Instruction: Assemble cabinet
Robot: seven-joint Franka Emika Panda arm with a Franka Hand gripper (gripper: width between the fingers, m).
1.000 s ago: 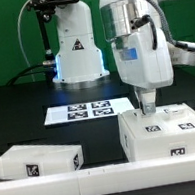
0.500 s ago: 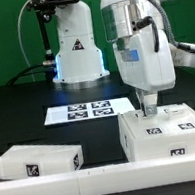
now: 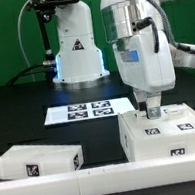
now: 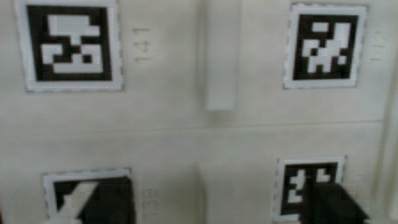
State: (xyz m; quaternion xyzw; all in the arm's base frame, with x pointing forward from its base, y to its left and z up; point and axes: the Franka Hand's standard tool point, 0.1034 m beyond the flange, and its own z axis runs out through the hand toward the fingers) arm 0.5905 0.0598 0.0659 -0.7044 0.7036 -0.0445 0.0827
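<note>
The cabinet's large white box (image 3: 177, 137) lies at the exterior view's right, with its tagged face turned up. My gripper (image 3: 152, 109) stands straight down over the box's back edge, fingertips at its top face. In the wrist view the box's top (image 4: 205, 130) fills the frame, showing several tags and a raised middle strip (image 4: 217, 60). The gripper (image 4: 210, 208) is open, and its dark fingers (image 4: 331, 205) stand wide apart over the two nearer tags with nothing held between them. A matching white panel (image 3: 39, 161) with two tags lies at the exterior view's left.
The marker board (image 3: 87, 110) lies flat behind the box and panel. Farther back stands the white robot base (image 3: 78, 53) with its blue light. A long white bar (image 3: 58, 182) runs along the table's front edge below the panel.
The jaws have gone from shut to wide apart over the box's top. The arm itself has stayed in place, and the box and panel have not moved.
</note>
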